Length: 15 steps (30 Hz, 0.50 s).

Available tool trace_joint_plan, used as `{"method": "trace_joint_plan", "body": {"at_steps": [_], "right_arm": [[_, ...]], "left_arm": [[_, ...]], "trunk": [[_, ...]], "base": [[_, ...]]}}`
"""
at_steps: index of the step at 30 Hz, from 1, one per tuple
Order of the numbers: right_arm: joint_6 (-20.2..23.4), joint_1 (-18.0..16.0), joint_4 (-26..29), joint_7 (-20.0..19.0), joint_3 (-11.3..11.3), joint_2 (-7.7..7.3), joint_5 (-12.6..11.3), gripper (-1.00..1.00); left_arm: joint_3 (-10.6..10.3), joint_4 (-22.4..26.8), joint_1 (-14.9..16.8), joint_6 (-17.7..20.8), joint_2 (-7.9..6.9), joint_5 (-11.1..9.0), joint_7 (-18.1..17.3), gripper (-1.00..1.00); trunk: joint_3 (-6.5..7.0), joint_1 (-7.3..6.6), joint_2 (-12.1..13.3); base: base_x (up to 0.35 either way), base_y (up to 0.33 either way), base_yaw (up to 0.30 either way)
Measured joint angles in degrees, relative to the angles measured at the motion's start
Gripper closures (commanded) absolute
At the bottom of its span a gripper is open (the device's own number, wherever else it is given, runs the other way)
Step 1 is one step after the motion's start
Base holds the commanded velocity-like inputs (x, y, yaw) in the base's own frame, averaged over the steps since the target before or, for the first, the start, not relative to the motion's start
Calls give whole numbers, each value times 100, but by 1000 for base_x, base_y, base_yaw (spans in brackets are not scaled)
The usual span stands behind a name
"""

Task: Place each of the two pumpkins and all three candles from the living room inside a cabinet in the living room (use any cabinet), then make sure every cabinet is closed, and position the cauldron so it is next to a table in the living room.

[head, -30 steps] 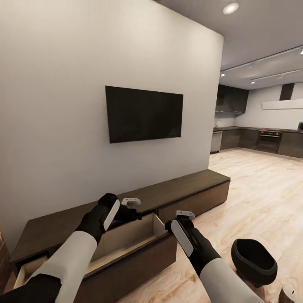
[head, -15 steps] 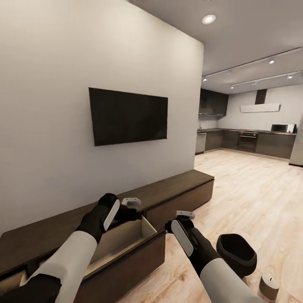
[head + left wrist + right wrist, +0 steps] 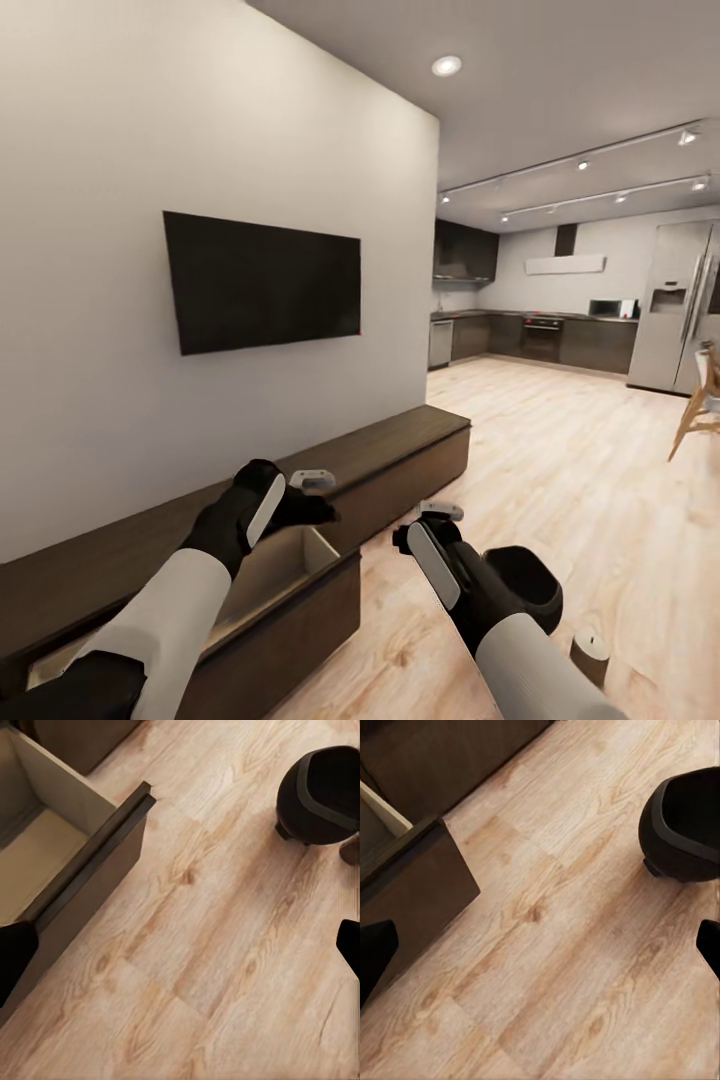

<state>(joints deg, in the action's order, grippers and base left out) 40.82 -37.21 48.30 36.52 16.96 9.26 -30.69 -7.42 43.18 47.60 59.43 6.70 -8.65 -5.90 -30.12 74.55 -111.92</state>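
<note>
The long dark brown cabinet [image 3: 400, 450] runs along the white wall, and one drawer [image 3: 290, 570] stands pulled out, its beige inside bare. Above that drawer my left gripper [image 3: 322, 497] is open and holds nothing. My right gripper [image 3: 435, 518] hangs open over the floor beside the drawer's corner. The black cauldron [image 3: 525, 590] stands on the floor behind my right forearm; it is also seen in the wrist views as the cauldron [image 3: 322, 795] and the cauldron [image 3: 686, 825]. A small tan cylinder with a pale top [image 3: 590, 652], possibly a candle, stands past it. The pumpkins and the table are out of view.
A black TV [image 3: 262, 280] hangs on the wall above the cabinet. Light wood floor [image 3: 560, 470] runs back to a dark kitchen [image 3: 540, 340] with a steel fridge [image 3: 675, 305]. A wooden chair [image 3: 700, 400] pokes in at the right edge.
The camera has turned to the right, so the wall, TV and cabinet slid left in the picture and the fridge and chair came into view. Both arms hold the same pose.
</note>
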Motion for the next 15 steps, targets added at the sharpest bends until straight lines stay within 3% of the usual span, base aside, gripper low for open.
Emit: {"method": "trace_joint_plan", "body": {"at_steps": [15], "right_arm": [[0, 0, 0, 3, 0, 0, 0, -100]], "left_arm": [[0, -2, 0, 8, 5, 12, -1, -100]], "trunk": [[99, 0, 0]], "base": [[0, -239, -227]]}}
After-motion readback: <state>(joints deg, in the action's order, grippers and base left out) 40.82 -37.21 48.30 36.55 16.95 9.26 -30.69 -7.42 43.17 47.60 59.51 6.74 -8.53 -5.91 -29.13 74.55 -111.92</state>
